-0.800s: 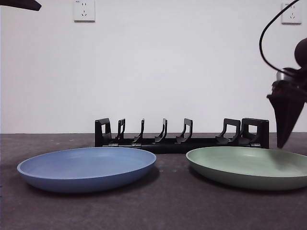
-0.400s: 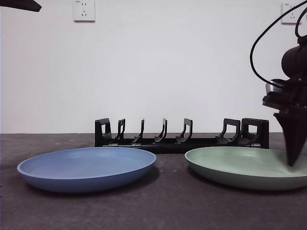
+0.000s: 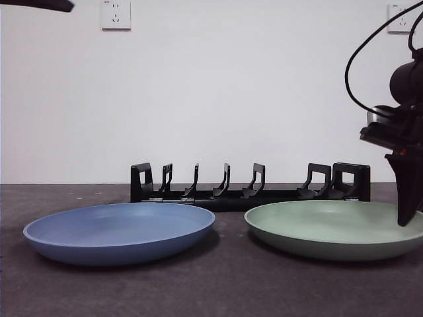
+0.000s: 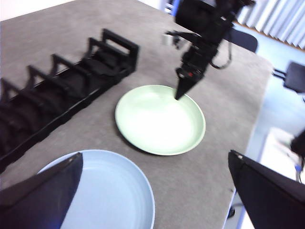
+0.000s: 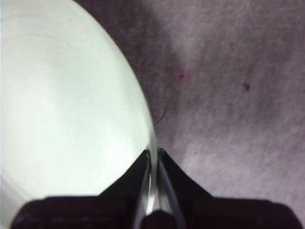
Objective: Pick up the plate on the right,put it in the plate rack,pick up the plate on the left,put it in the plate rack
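Front view: two plates lie flat on the dark worktop (image 3: pixel 225 290), a blue plate (image 3: pixel 119 232) on the left and a green plate (image 3: pixel 334 228) on the right. Behind them stands the plate rack (image 3: pixel 250 186), with none of its slots filled. The right claw (image 3: pixel 408 214) hangs from above at the green plate's far right edge, its dark tip reaching down to rim level. A black tip at the top left corner is the waiting arm.

Left wrist view: the left claw (image 4: pixel 152 191) hovers high above the blue plate (image 4: pixel 107 191), jaws wide apart and holding nothing. Across the worktop, the right claw (image 4: pixel 180 94) points down onto the rim of the green plate (image 4: pixel 159 119), on the side away from the blue plate. The plate rack (image 4: pixel 62 88) runs alongside both plates, near but apart from them.

Right wrist view: the green plate (image 5: pixel 66 109) fills one side of the picture, and its thin rim runs straight into the narrow gap between the two jaws of the right claw (image 5: pixel 153 155). The jaws are drawn nearly together, pinching the rim.

This looks like the first step, the grasp on the right-hand plate. The next move would call for lifting it by this edge grip, tilting it upright and lowering it between two prongs. A thin rim pinch could let the plate swing or slip.
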Robot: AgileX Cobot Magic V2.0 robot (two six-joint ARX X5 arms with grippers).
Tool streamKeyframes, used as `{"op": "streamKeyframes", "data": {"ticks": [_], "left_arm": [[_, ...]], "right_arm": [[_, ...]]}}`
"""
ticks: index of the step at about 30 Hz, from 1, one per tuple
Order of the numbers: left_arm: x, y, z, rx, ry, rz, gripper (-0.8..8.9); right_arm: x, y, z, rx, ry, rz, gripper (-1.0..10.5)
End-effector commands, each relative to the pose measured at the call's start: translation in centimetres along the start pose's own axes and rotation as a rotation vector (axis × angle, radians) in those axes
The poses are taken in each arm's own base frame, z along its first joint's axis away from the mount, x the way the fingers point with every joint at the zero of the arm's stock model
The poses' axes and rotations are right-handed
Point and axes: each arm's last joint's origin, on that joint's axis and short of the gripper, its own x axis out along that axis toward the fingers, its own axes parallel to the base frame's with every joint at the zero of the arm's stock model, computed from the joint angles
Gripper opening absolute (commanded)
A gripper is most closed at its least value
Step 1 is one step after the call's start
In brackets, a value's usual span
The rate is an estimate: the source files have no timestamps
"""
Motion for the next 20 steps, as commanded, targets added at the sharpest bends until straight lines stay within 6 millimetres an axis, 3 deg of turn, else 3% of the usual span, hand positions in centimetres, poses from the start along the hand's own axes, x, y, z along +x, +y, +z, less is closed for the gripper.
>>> {"op": "streamKeyframes", "data": {"ticks": [1,12,20], "left_arm": [[0.6,-0.5,0.1,0.118,0.014,-0.031,6.01],[4.0,-3.6,0.2,0.542,0.109,-0.050,6.01],[6.9,-6.7,0.8,0.982,0.137,0.090,6.01]], "right_arm": [[-1.2,0.6,-0.4,-0.026,-0.022,0.019,-0.2],[-10.1,3.8,-1.6,-0.102,-0.187,0.131,-0.2],[-12.7,4.9,-2.2,-0.109,-0.174,0.216,-0.2]]}}
